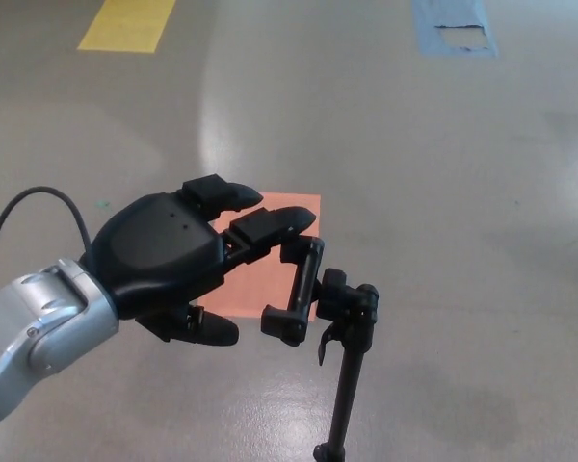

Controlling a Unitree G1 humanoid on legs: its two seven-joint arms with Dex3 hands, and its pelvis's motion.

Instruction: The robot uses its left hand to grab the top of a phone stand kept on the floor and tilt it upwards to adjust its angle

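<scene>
1. The left hand comes in from the left of the head view and hangs above the floor, its fingers spread and holding nothing. The two upper fingers reach toward the top of the phone stand, and the thumb lies lower, pointing at the bottom end of the clamp.
2. The phone stand sits at the lower middle of the view. Its black clamp is at the head of a thin black pole that runs down out of the picture. The clamp carries no phone.
3. The fingertips are just beside the clamp's upper end. Whether they touch it cannot be told from this angle.
4. The step in hand looks like the reach before the grab: the hand is lined up with the clamp but has not closed on it.
5. The next move would likely call for bringing the hand a little further right, closing the fingers and thumb on the top of the clamp, then turning it upward about its joint without pushing the pole over.
6. Count: one robot hand in view, one phone stand, one orange square patch on the floor behind the clamp, one yellow marking at the far left, one blue marking at the far right. The right hand does not show.
</scene>
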